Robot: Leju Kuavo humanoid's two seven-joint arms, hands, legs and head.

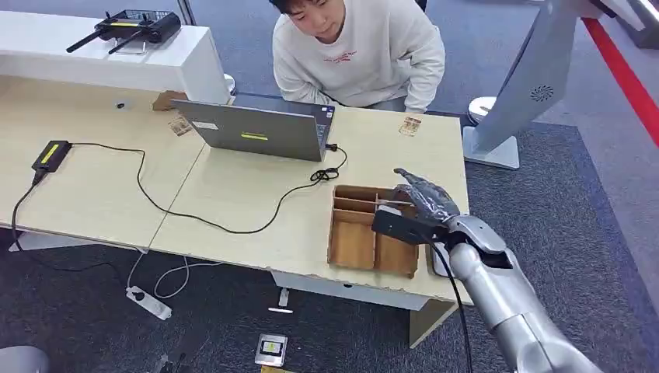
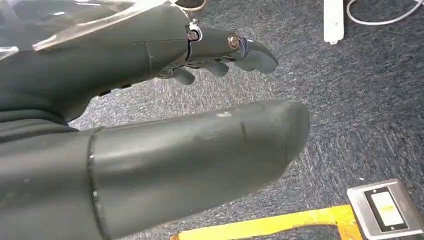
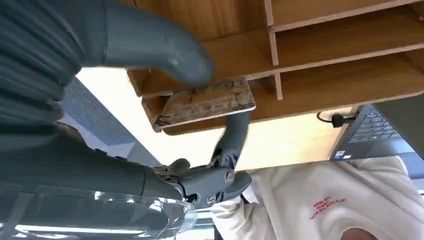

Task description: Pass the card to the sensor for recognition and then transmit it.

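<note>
Right hand (image 3: 150, 70): nearest the right wrist camera, it pinches the card (image 3: 205, 102) between the thick thumb and a dark finger (image 3: 235, 135); in the head view the right hand (image 1: 423, 198) sits over the far right part of the wooden tray (image 1: 353, 241).
Card: held flat in the fingers, just above the tray's compartments, patterned face showing.
Wooden tray: on the tabletop (image 1: 233, 186) near its front right corner, split by thin dividers into several compartments.
Left hand (image 2: 165, 90): hanging over grey carpet (image 2: 360, 100), fingers (image 2: 220, 65) loosely curled and apart from the thumb, holding nothing.
Laptop (image 1: 260, 128): open on the tabletop beyond the tray, a black cable (image 1: 210, 217) trailing from it.
Person (image 1: 357, 50): seated behind the tabletop in a light sweatshirt, leaning toward the laptop.
Second card (image 1: 409, 126): lying on the tabletop near the person, well apart from the tray.
Floor plate (image 2: 385, 207): metal, set in the carpet beside a yellow tape strip (image 2: 270, 225).
</note>
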